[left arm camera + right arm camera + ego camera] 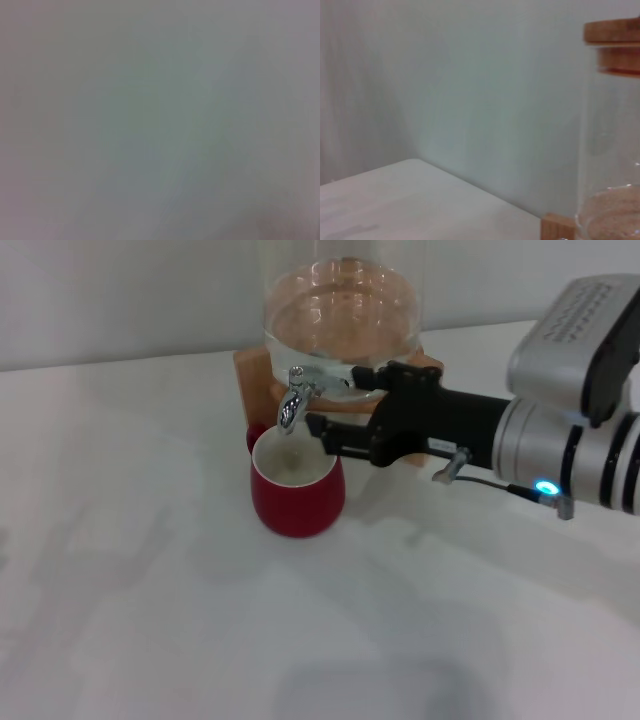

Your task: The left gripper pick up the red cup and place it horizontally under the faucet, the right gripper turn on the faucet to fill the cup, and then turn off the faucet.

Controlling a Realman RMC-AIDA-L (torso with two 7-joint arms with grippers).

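Red cup (296, 490) stands upright under the faucet (293, 406) in the head view, right gripper (322, 436) parted beside it, while only the right wrist view shows the jar's wooden lid (615, 44).

Glossy red ceramic cup (297, 490), shiny chrome faucet (292, 405), clear smooth glass jar (343, 315), matt wood stand (254, 372), smooth white table (150, 570), matt black gripper (325, 436)
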